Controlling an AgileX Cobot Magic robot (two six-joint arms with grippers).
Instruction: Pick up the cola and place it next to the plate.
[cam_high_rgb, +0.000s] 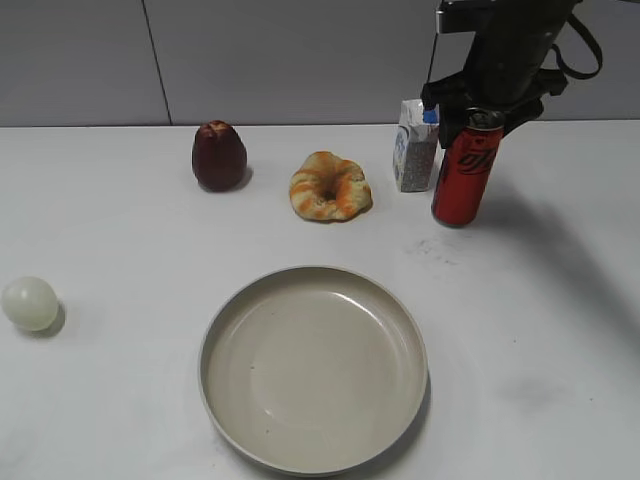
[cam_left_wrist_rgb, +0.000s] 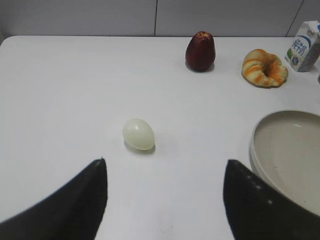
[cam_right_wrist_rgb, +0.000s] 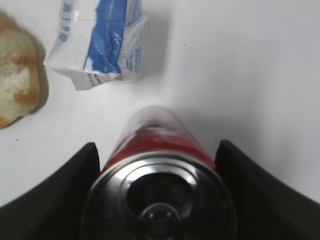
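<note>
The cola (cam_high_rgb: 462, 180), a tall red can with black lettering and a silver top, stands slightly tilted on the white table at the back right. My right gripper (cam_high_rgb: 483, 115) comes down from above, its two black fingers pressed against both sides of the can's upper part. In the right wrist view the gripper (cam_right_wrist_rgb: 157, 144) flanks the cola (cam_right_wrist_rgb: 155, 132) and its silver top fills the lower frame. The beige plate (cam_high_rgb: 205, 365) lies empty at the front centre, well apart from the can; it also shows in the left wrist view (cam_left_wrist_rgb: 255, 145). My left gripper (cam_left_wrist_rgb: 166, 160) is open and empty above the table.
A white-and-blue carton (cam_high_rgb: 415, 147) stands just left of the can, close to it (cam_right_wrist_rgb: 100, 40). A ring-shaped bread (cam_high_rgb: 330, 187) and a dark red apple (cam_high_rgb: 218, 155) lie further left. A pale egg-shaped ball (cam_high_rgb: 29, 303) lies at the left (cam_left_wrist_rgb: 138, 134).
</note>
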